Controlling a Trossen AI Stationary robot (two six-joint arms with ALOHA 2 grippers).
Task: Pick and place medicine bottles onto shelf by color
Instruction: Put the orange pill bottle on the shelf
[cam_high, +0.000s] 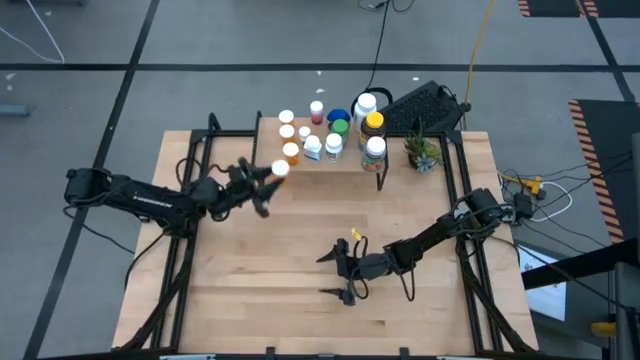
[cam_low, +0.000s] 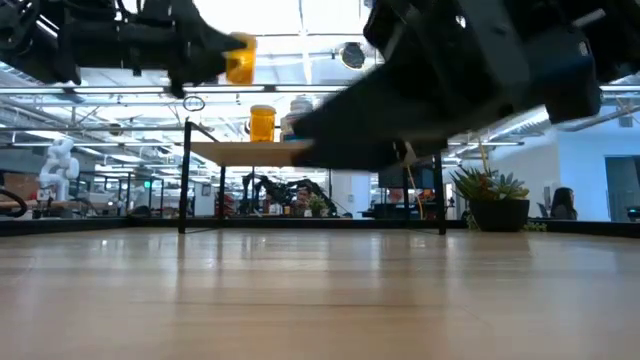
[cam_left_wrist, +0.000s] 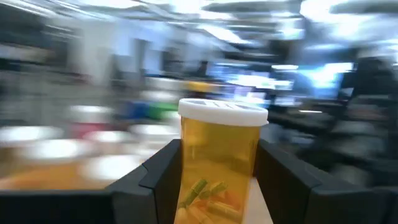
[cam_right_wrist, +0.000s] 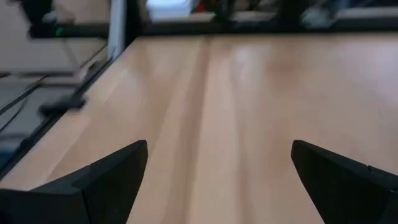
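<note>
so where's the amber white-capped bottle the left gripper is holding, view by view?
High view: amber white-capped bottle at the left gripper, near the shelf's front left.
Low view: upper left, above the shelf.
Left wrist view: centre, between the fingers.
Right wrist view: not in it.
Shared landmark: the shelf.

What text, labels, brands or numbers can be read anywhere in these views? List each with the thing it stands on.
None can be read.
The amber bottle with a white cap, held in the left gripper: no label shows on its side.
The bottles grouped on the light-wood shelf: any labels are too small to read.
The black keyboard behind the table: its keys are too small to read.
</note>
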